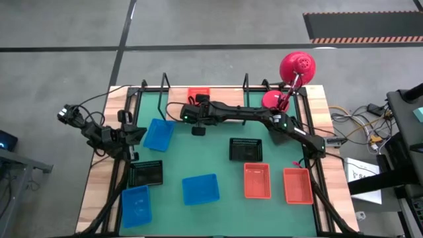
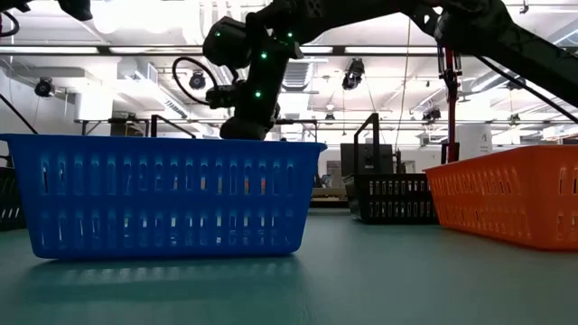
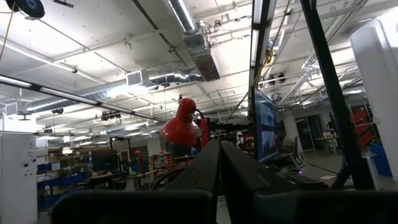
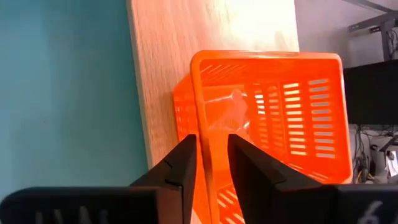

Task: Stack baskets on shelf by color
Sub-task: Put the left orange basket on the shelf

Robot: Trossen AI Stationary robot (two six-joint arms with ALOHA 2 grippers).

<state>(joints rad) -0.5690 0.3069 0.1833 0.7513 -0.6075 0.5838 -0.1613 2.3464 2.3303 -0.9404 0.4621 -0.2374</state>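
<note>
**Right claw on orange basket at shelf; left arm parked**

Right claw (image 4: 208, 163) is reached across to the far side of the table, at the shelf (image 1: 177, 94). Its fingers (image 4: 180, 163) straddle the near wall of an orange basket (image 4: 283, 106), one inside, one outside, opening around the rim. That basket sits on the light wood board, at its far edge. From above it shows as the orange basket (image 1: 198, 94) w/ the right claw (image 1: 190, 112) just in front.

Left claw (image 1: 134, 135) waits at the table's left edge, touching nothing; in its wrist view the fingers (image 3: 205, 171) are pressed together, empty.

Rest of baskets on mat:
- blue basket (image 1: 158, 134) far left, just beside left claw
- black basket (image 1: 145, 174) near left
- blue basket (image 1: 136, 205) at front-left corner
- blue basket (image 1: 200, 189) front centre
- black basket (image 1: 246, 149) mid-right
- two orange baskets (image 1: 257, 180), (image 1: 297, 186) front right, side by side, apart

Red lamp (image 1: 295, 68) stands at far right corner.
</note>
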